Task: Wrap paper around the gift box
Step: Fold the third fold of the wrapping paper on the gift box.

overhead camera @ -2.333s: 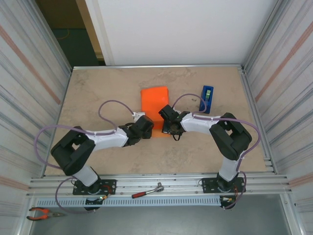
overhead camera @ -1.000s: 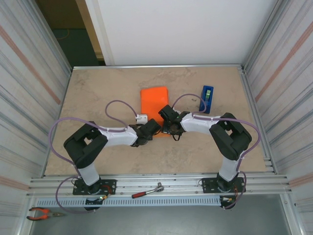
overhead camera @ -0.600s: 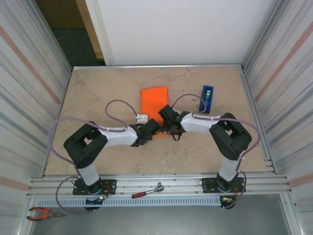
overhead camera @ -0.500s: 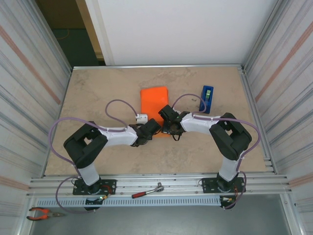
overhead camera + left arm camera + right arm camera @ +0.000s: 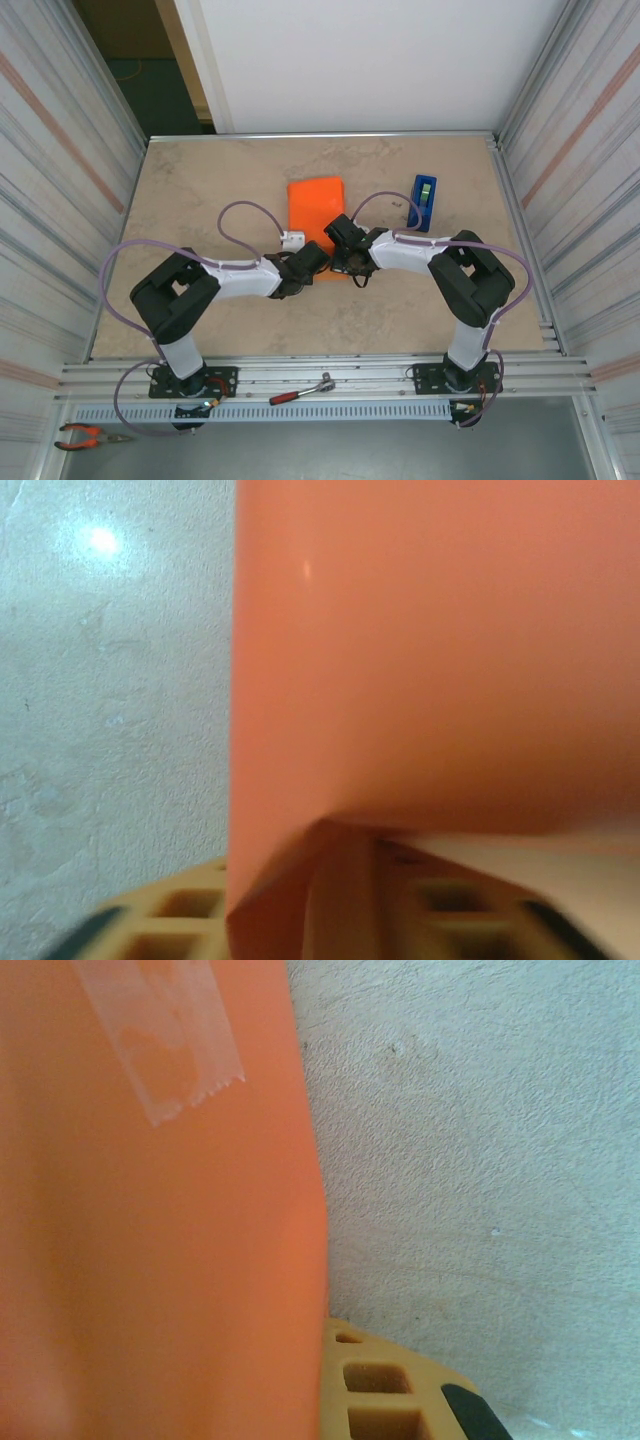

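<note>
The left tool [image 5: 308,262], already at the parcel's near end two seconds ago, is still against it. A folded corner of the paper [image 5: 315,205] sits between its pads [image 5: 165,920], though whether they pinch it I cannot tell. Opposite, the right tool [image 5: 342,256] stays closed at that end. The gift box lies hidden inside the orange skin just beyond both tools. A tape strip [image 5: 165,1035] already holds a seam, so end flaps seem next.

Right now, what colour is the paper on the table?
The paper is plain bright orange, with no pattern. The top camera shows it best.
</note>
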Available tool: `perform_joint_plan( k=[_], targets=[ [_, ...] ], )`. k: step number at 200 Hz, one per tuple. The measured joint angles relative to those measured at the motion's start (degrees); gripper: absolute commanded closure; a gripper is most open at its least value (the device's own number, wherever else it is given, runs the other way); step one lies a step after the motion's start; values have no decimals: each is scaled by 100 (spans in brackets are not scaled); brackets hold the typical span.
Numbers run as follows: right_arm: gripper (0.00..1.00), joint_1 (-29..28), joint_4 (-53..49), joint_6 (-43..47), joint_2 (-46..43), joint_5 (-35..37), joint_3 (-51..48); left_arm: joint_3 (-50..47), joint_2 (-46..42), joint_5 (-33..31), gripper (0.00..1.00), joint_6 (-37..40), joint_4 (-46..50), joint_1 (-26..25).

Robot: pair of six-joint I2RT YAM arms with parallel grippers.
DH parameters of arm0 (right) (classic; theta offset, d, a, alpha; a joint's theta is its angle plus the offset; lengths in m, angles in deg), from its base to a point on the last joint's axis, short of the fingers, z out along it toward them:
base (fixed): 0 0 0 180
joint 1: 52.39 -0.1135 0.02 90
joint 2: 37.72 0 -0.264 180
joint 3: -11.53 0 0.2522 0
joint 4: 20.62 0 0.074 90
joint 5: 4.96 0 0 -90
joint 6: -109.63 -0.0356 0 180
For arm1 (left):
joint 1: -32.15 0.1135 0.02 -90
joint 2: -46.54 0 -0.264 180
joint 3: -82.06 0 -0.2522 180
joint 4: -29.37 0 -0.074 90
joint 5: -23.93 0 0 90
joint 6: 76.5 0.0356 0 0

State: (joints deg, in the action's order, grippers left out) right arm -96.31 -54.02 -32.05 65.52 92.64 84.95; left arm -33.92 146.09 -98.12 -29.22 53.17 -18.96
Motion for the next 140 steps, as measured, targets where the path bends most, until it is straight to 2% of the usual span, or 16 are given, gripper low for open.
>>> perform_joint_plan(
  k=[8,9,93,108,126,140],
  targets=[
    [100,0,0,0,0,-2,0,7,0,2,100,44,-4,7],
    [100,0,0,0,0,-2,0,9,0,4,100,33,-7,7],
    [100,0,120,4,-61,-9,-109,-129,-129,66,100,-33,-111,-4],
    [100,0,142,7,-107,-15,-175,-210,-229,81,81,-109,-109,-61],
    [100,22,140,42,-133,-31,-199,-295,-380,103,63,-188,-70,-114],
    [100,57,127,120,-160,-63,-221,-398,-597,111,57,-243,-26,-129]
  ],
)
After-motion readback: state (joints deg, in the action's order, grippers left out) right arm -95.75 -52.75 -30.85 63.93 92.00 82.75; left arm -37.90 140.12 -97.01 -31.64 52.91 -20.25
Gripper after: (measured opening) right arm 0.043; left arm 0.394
